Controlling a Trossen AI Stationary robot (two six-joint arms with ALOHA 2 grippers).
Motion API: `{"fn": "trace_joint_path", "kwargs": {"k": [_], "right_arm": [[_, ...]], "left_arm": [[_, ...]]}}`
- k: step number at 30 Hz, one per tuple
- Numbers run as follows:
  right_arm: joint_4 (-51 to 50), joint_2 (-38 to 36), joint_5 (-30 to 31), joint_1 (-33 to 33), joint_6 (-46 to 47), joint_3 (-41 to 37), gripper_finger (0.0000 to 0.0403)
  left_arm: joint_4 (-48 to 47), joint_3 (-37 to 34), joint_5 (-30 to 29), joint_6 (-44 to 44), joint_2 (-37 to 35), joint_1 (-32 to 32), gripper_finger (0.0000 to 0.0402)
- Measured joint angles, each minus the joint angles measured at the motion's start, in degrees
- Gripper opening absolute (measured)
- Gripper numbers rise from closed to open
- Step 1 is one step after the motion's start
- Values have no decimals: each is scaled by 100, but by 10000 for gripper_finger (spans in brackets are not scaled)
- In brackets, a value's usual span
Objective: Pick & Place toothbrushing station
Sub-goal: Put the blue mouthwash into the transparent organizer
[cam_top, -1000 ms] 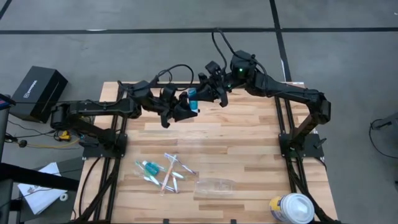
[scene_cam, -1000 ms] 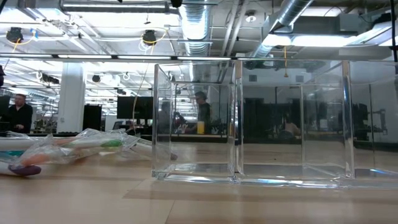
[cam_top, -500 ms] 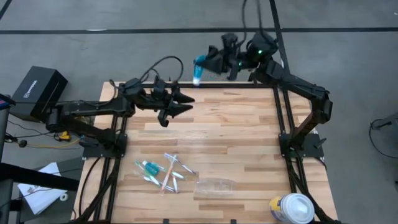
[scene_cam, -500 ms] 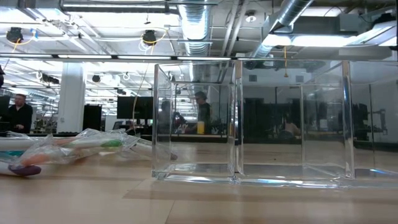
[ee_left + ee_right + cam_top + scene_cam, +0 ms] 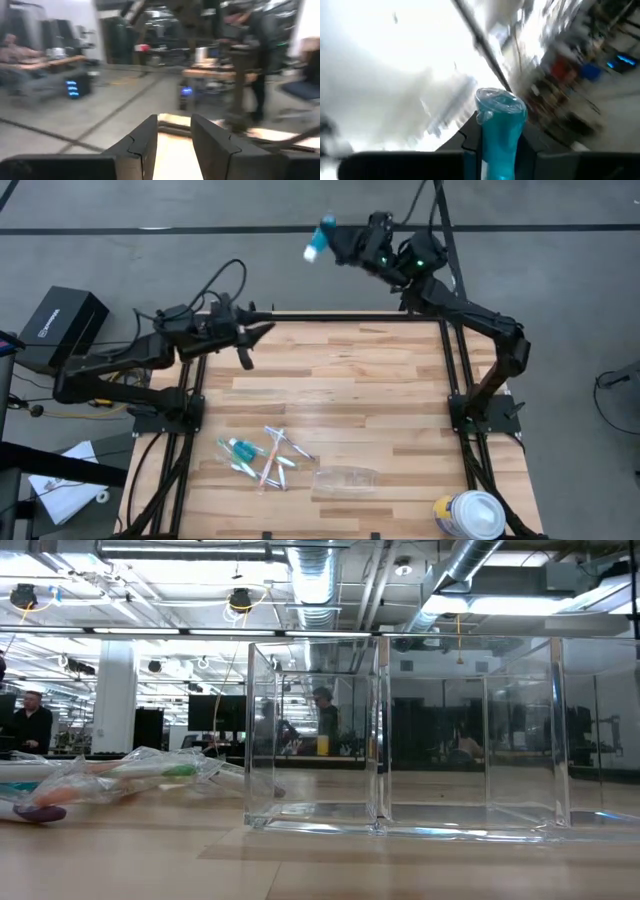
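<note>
Holding a teal-and-white tube (image 5: 317, 240) in closed jaws, our right gripper (image 5: 335, 242) sits out past the far edge of the tabletop (image 5: 400, 400), so we should swing it back over the wood and down toward the see-through holder (image 5: 346, 477) near the front edge, keeping the squeeze steady. Our left gripper (image 5: 262, 332) hovers empty at the far-left corner, jaws slightly parted, while the toothbrushes (image 5: 272, 458) wait just beside the holder.

Grey floor (image 5: 150, 240), exposed ceiling ducts (image 5: 320, 580)
</note>
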Motion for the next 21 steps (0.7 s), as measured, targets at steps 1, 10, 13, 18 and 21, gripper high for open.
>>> {"fn": "trace_joint_path", "kwargs": {"k": [1,10,13,18,21], "right_arm": [[24,75,215,23,261,-6,55],[451,1018,1005,296,1285,-26,55],[1122,1405,1088,253,1718,-26,55],[1642,1809,1260,273,2094,-26,55],[1757,1865,1294,316,2151,-26,55]], "left_arm": [[14,0,-204,181,-51,-30,112],[-190,0,-2648,1777,-78,-520,106],[-152,0,-3350,2360,-24,-615,102],[335,0,-3074,2844,-30,-613,104],[626,0,-3015,3341,-13,-615,119]]}}
